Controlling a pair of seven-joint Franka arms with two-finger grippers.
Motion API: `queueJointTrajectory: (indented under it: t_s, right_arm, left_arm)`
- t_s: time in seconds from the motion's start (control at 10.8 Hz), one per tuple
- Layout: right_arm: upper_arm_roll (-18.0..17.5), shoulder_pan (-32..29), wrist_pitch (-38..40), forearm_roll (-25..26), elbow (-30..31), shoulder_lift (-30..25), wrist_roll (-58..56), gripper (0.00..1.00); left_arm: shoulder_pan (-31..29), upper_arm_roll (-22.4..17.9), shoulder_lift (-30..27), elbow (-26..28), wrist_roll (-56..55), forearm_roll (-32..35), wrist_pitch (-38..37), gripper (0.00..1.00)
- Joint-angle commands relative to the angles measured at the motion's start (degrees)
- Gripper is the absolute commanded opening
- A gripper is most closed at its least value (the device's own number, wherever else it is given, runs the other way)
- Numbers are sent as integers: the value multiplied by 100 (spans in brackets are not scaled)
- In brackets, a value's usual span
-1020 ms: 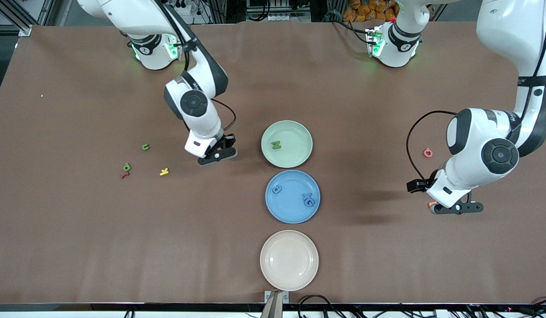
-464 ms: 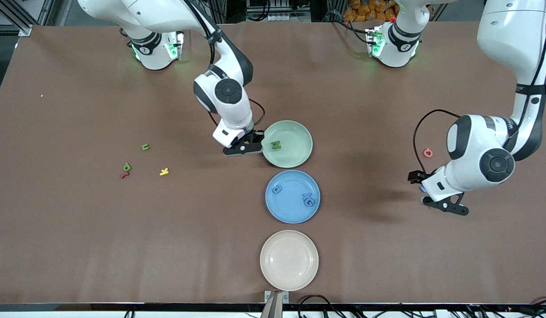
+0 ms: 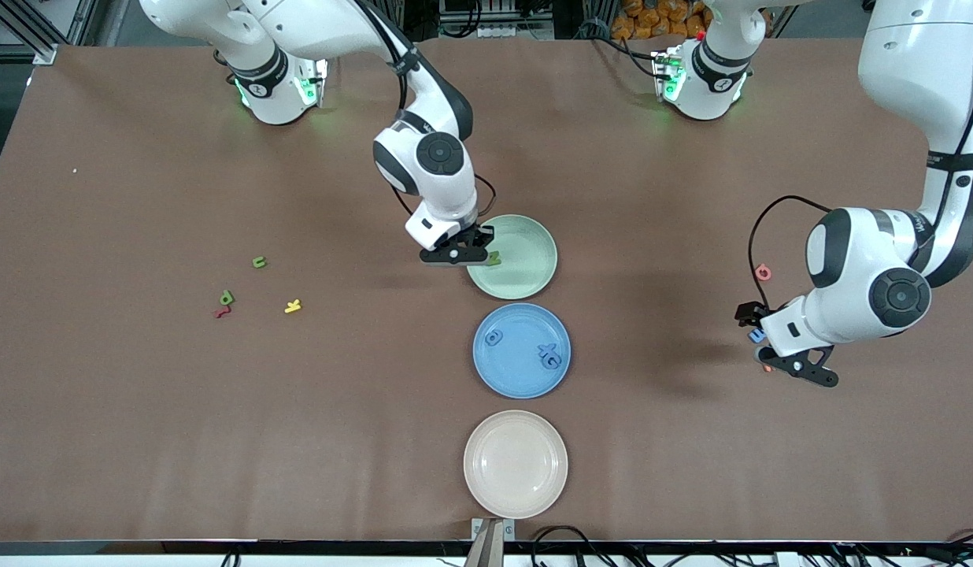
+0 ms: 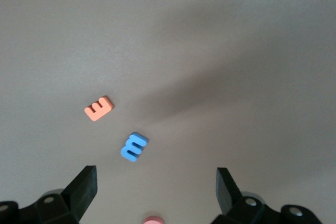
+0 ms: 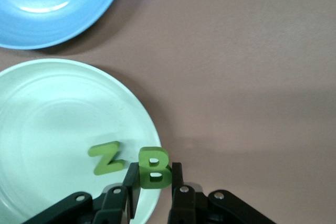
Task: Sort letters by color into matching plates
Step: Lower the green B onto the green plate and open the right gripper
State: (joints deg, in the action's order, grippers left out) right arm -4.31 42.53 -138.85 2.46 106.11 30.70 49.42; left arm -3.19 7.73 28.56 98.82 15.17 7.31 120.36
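So I've got a green letter B (image 5: 154, 168) clamped in my right pincer (image 3: 456, 255), hanging over the rim of the mint green plate (image 3: 526, 276) on the side toward the right arm's end of the counter (image 3: 140, 409). A green Z (image 5: 107, 157) already lies in that plate. The blue plate (image 3: 521, 376) sits just nearer the front camera with three blue letters (image 3: 549, 354) in it, and the cream plate (image 3: 516, 465) nearer still. My left pincer (image 3: 793, 364) hangs spread apart over a blue letter (image 4: 134, 146) and an orange one (image 4: 98, 108) lying close together near the left arm's end. Two more green letters (image 3: 259, 262) lie toward the right arm's end, with a red letter (image 3: 221, 312) and a yellow letter (image 3: 293, 306) close by.
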Motion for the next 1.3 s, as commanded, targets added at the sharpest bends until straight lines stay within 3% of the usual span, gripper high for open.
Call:
queueJointTrajectory:
  t_s: [0.0,0.19,0.65,0.74,0.93,1.21]
  right_arm:
    - [-78,88,59,0,-564,435,838,0]
    - [-105,176,24,9,-793,638,1245,0]
    - [-105,133,59,9,-820,630,1571,88]
    - [-122,106,77,35,-812,595,1502,100]
    - [-402,-330,295,10,-393,71,924,100]
    - [-439,-693,1252,1,-92,-458,81,100]
  left_arm:
    - [108,-8,1,-47,-200,-37,5,100]
    - [55,-8,-8,-47,89,-28,14,100]
    - [20,-8,132,-12,994,-11,260,100]
    - [2,-8,193,-3,1145,-11,260,100]
    - [-15,-8,308,32,1190,-11,365,100]
    - [-68,-17,414,41,1810,-11,461,100]
